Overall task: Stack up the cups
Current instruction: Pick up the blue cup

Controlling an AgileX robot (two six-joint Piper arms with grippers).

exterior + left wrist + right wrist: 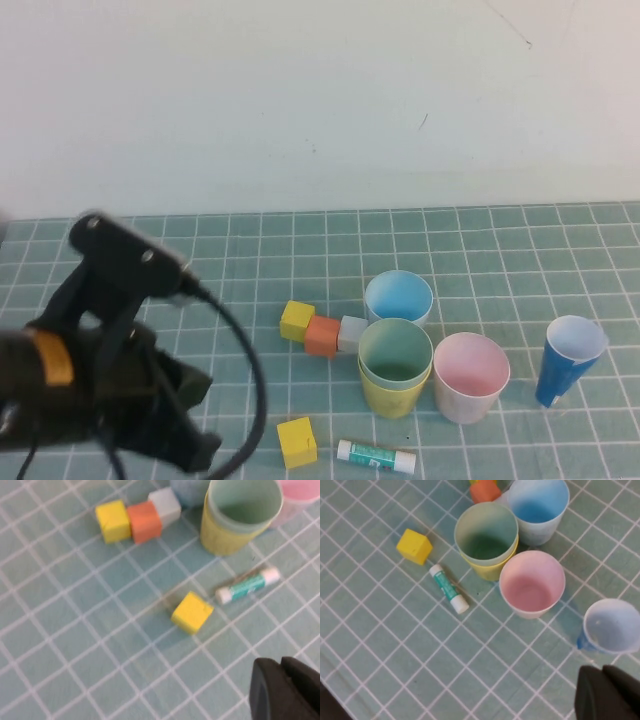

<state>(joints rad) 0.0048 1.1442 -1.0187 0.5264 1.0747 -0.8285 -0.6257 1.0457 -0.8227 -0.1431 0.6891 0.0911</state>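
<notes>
The green cup (395,350) sits inside the yellow cup (392,398), near the middle of the mat (520,240). The pink cup (471,376) stands just beside them, and the light blue cup (398,297) just behind. The left gripper (286,690) hangs over the front left corner, pressed together and holding nothing. The right gripper (607,694) hangs near the dark blue cup (570,358), pressed together too.

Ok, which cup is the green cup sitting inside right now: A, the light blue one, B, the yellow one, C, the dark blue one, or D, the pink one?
B: the green cup is nested in the yellow cup, whose wall shows below the green rim, while the pink cup and light blue cup stand apart and empty.
</notes>
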